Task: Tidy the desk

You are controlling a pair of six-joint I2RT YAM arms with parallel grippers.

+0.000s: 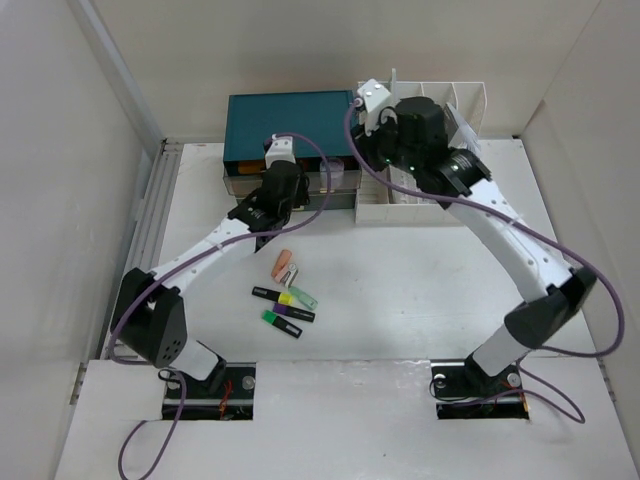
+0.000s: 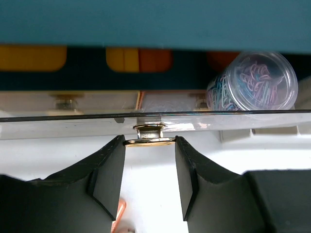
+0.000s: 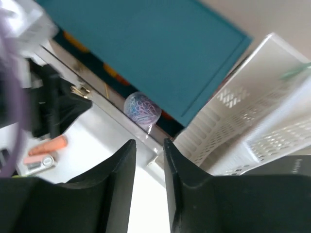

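Left tool [image 2: 149, 151] clamps a brass drawer knob [image 2: 149, 136] — right tool [image 3: 149, 145] hangs slightly parted, empty, near the teal box [image 3: 146, 48].

Teal drawer box [image 1: 290, 125], wht rack [image 1: 478, 105], markers [image 1: 285, 305]

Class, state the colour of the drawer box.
The drawer box is teal; top external view shows it best.
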